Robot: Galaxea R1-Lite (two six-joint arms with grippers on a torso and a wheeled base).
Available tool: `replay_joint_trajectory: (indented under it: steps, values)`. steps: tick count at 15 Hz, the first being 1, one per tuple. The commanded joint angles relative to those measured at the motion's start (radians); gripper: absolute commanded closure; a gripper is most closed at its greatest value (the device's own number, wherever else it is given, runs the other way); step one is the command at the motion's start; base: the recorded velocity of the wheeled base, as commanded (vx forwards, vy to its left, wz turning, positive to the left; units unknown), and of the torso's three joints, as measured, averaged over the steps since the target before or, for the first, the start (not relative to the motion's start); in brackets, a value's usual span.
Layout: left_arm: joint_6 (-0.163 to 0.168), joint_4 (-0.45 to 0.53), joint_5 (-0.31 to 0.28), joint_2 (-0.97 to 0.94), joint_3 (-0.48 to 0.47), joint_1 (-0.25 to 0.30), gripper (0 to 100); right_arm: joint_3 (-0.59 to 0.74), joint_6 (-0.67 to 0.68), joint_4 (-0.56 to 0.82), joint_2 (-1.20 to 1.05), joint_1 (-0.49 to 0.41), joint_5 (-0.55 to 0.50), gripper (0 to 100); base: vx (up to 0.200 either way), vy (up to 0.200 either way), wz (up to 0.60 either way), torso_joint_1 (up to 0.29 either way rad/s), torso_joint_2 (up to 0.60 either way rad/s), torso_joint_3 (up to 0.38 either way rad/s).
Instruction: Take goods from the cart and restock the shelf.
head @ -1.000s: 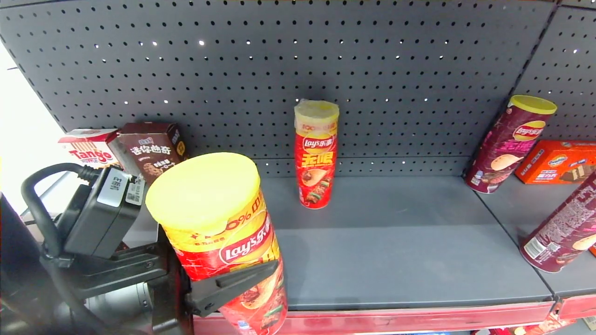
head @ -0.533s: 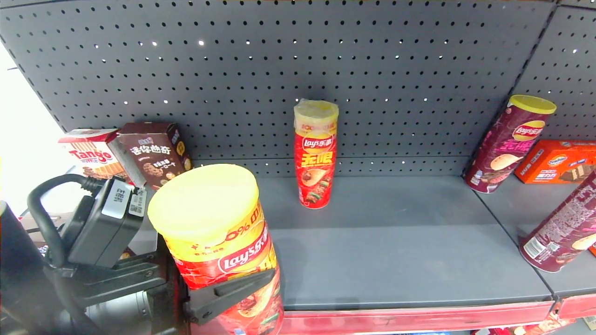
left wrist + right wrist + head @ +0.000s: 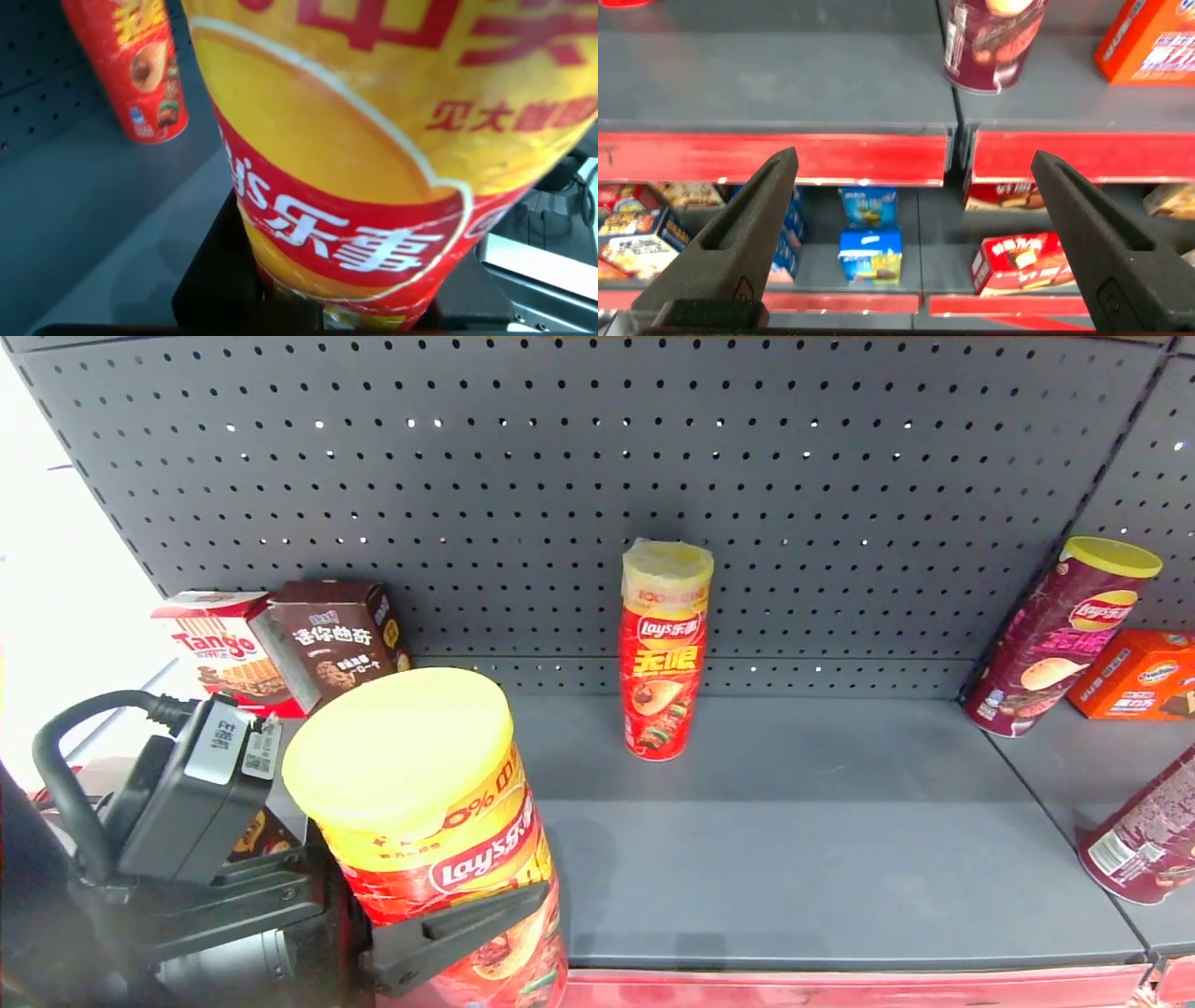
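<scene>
Red-and-yellow chip can (image 3: 411, 784) is pinched between the left gripper's (image 3: 439, 919) jaws, gripped low (lid well above them), at the shelf (image 3: 794, 840) front edge. Being top-heavy, it may topple on release. The right gripper's (image 3: 915, 168) jaws are spread and empty.

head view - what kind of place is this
Probably a shop aisle, or a mock-up of one: a grey shelf with a pegboard back, snack goods like the upright chip can and biscuit boxes, and a red front strip.
</scene>
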Motion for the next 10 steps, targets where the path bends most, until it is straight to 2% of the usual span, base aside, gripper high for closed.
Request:
replay_joint_trajectory:
  steps: [1, 6, 7, 10]
  values:
    - [0.0, 0.0, 0.0, -0.008, 0.0, 0.0, 100, 0.0, -0.001, -0.001, 0.0, -0.001, 0.0, 0, 0.0, 0.0, 0.0, 0.0, 0.0, 0.0]
    - [-0.002, 0.002, 0.0, -0.022, 0.011, 0.0, 100, 0.0, 0.0, -0.001, 0.0, -0.001, 0.0, 0, 0.0, 0.0, 0.0, 0.0, 0.0, 0.0]
    - [0.0, 0.0, 0.0, -0.022, 0.016, 0.0, 100, 0.0, 0.0, -0.001, 0.0, -0.001, 0.0, 0, 0.0, 0.0, -0.6, 0.007, 0.01, 0.007]
    - [0.0, 0.0, 0.0, -0.023, 0.019, 0.0, 100, 0.0, 0.0, -0.001, 0.0, -0.001, 0.0, 0, 0.0, 0.0, 0.0, 0.0, 0.0, 0.0]
